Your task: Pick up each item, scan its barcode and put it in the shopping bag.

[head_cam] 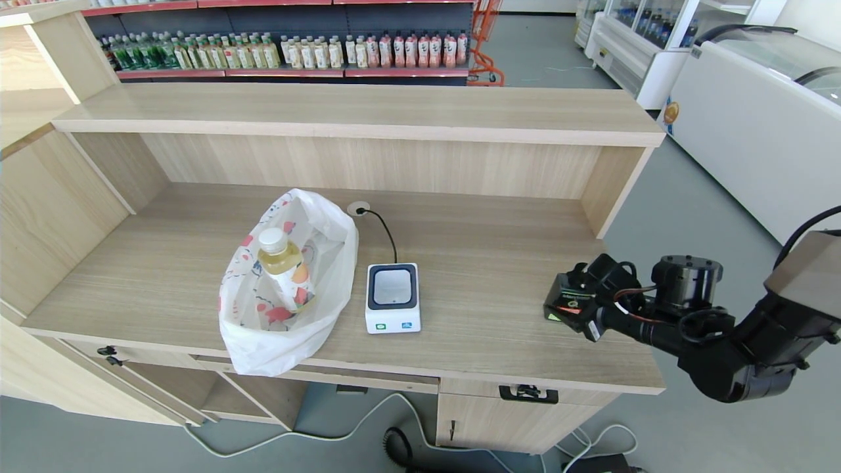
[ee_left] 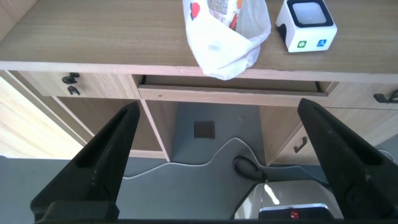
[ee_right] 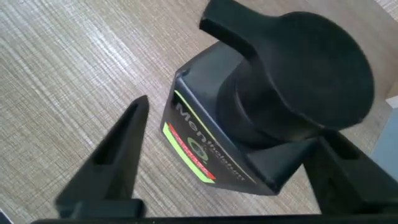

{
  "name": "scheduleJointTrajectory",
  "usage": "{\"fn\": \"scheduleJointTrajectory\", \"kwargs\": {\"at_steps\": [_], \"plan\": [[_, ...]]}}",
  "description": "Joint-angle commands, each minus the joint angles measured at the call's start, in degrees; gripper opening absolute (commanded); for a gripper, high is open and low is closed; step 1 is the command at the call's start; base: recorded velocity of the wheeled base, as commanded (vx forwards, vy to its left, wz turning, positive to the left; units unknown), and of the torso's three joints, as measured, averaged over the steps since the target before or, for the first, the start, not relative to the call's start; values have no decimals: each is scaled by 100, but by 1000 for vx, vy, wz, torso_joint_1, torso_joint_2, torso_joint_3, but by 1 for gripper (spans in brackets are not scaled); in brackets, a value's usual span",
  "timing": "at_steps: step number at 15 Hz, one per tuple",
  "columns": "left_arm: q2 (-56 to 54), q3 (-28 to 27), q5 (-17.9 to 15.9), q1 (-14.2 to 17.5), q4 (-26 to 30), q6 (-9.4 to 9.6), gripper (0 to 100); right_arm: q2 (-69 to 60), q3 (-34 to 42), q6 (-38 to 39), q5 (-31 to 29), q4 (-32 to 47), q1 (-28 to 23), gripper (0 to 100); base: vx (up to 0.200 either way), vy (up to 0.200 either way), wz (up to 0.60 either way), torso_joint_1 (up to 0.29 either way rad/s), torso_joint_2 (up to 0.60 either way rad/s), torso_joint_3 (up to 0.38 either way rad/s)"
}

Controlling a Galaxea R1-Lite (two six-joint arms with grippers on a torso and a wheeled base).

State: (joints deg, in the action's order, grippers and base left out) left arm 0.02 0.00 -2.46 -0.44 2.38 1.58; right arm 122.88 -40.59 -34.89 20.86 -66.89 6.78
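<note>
A white shopping bag point(head_cam: 257, 335) stands open on the left of the wooden counter point(head_cam: 499, 249), and a yellow-drink bottle point(head_cam: 282, 266) leans inside it. The white barcode scanner point(head_cam: 392, 297) sits just right of the bag. A black bottle with a green and red label point(head_cam: 562, 305) lies near the counter's right front edge. My right gripper point(head_cam: 570, 294) is open and straddles the black bottle point(ee_right: 211, 143), with a gap showing at one finger point(ee_right: 115, 158). My left gripper point(ee_left: 219, 115) hangs open and empty in front of the counter, above its top, facing the bag point(ee_left: 221, 43) and scanner point(ee_left: 306, 23).
The scanner's black cable point(head_cam: 384, 233) runs to a hole at the back. A raised shelf point(head_cam: 361, 112) and side walls enclose the counter on three sides. Drawers with black handles point(head_cam: 527, 393) sit below the front. Cables lie on the floor; freezers point(head_cam: 755, 125) stand to the right.
</note>
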Motion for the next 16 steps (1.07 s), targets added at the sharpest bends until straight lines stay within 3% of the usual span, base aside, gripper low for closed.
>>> {"fn": "scheduleJointTrajectory", "kwargs": {"at_steps": [1, 7, 9, 11, 14, 16], "plan": [[-2, 0, 0, 0, 0, 0, 100, 87, -80, 0, 6, 1, 8, 0, 0, 0, 0, 0, 0, 0], [-2, 0, 0, 0, 0, 0, 100, 43, -71, -9, -3, -43, 8, 0, 0, 0, 0, 0, 0, 0], [-2, 0, 0, 0, 0, 0, 100, -985, 333, -27, -29, -35, -54, 0, 0, 0, 0, 0, 0, 0], [-2, 0, 0, 0, 0, 0, 100, -2321, 1221, -202, -3, -17, -467, 0, 0, 0, 0, 0, 0, 0], [-2, 0, 0, 9, 0, 0, 100, -3455, 1396, -1407, 6, 203, -950, 0, 0, 0, 0, 0, 0, 0], [-2, 0, 0, 0, 0, 0, 100, -3930, 1414, -2936, 384, -114, -1029, 0, 0, 0, 0, 0, 0, 0]]}}
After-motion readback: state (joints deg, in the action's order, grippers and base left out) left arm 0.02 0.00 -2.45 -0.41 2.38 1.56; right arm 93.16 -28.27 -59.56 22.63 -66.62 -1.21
